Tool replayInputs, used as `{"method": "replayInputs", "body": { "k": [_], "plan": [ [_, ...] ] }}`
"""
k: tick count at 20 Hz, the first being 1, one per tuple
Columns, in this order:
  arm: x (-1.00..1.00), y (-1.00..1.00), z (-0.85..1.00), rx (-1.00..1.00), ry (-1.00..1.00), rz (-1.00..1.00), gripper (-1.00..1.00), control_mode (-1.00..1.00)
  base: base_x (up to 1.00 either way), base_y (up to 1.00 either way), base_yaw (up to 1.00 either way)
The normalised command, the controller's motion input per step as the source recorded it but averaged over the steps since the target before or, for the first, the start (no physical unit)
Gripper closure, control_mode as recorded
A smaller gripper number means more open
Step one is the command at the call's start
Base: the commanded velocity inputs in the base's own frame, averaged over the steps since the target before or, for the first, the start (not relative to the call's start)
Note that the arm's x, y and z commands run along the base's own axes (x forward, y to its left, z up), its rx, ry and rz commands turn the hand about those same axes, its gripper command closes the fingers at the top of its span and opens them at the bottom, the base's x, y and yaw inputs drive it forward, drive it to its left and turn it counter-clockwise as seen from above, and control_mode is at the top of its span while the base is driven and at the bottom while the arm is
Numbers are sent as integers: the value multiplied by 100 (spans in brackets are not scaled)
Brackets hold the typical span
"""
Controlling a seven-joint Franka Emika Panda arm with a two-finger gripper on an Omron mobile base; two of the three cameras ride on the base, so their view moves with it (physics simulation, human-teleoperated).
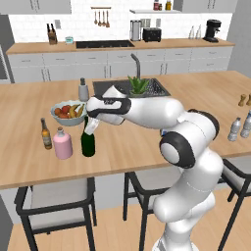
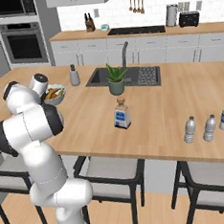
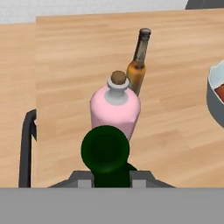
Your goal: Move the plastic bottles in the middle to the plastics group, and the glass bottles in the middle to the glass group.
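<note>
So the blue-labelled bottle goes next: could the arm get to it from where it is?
Probably not yet: the gripper is shut on the wine bottle beside the pink flask. The blue-labelled bottle itself stands unobstructed.

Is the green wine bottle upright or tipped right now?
Upright: the green wine bottle stands on the counter beside the pink flask, neck straight up into the shut gripper.

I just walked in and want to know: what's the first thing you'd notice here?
The big white robot arm reaching left over the wooden island, its jaws shut on the neck of a dark green wine bottle. Right beside that stand a pink flask and a brown beer bottle, near a fruit bowl.
</note>
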Motion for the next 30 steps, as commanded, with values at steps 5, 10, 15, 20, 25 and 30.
{"method": "replayInputs", "body": {
  "k": [5,10,15,20,25,30],
  "plan": [
    [0,0,-20,0,0,0,100,-100,0,0,0],
    [0,0,-19,0,-1,0,100,-100,0,0,0],
    [23,8,4,-1,-5,1,100,-100,0,0,0],
    [32,22,21,0,-6,3,100,-100,0,0,0],
    [37,14,1,-2,-4,1,100,-100,0,0,0],
    [18,1,-13,-1,0,0,100,-100,0,0,0]
  ]
}}
